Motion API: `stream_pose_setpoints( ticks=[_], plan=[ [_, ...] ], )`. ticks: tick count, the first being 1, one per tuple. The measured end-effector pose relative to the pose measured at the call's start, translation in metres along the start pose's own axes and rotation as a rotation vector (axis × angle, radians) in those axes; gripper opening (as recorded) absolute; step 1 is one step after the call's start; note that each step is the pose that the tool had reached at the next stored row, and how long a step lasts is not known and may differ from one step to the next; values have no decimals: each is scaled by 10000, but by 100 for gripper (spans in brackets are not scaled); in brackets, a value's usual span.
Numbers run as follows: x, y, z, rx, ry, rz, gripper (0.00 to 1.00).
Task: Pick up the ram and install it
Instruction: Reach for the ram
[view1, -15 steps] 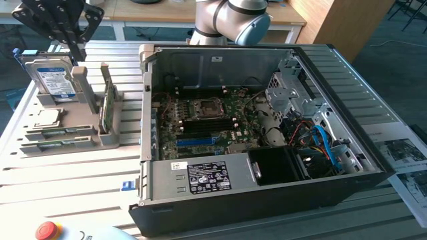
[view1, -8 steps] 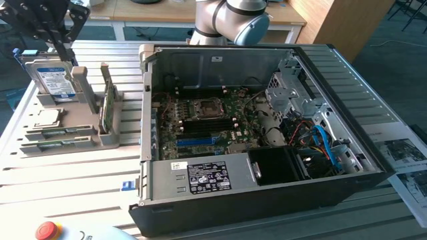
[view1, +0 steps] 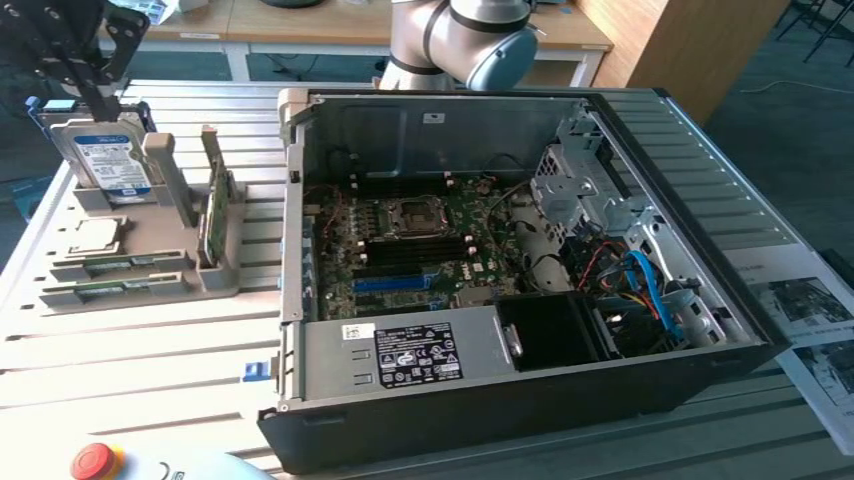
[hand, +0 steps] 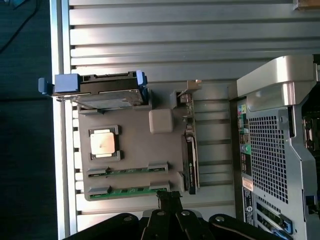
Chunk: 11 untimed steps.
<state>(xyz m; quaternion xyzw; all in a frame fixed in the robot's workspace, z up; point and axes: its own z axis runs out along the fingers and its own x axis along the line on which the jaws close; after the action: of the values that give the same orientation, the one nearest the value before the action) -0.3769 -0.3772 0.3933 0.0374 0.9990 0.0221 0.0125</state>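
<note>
The gripper (view1: 102, 95) hangs clenched and empty above the grey parts tray (view1: 220, 280), which sits to the exterior view's left of the open computer case (view1: 534, 400). The ram (view1: 114, 291) lies in the tray's nearest slot, with a 2nd stick (view1: 114, 265) just beyond it. Its long axis runs left to right, and it seems to stand on edge. It looks light, stiff and fragile, best pinched across its thin faces at mid-length, clear of the contacts.
</note>
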Motion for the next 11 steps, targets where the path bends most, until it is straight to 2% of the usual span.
stream_pose_setpoints(
  ticks=[11],
  plan=[
    [312,-10,-7,0,-1,1,10]
  ],
)
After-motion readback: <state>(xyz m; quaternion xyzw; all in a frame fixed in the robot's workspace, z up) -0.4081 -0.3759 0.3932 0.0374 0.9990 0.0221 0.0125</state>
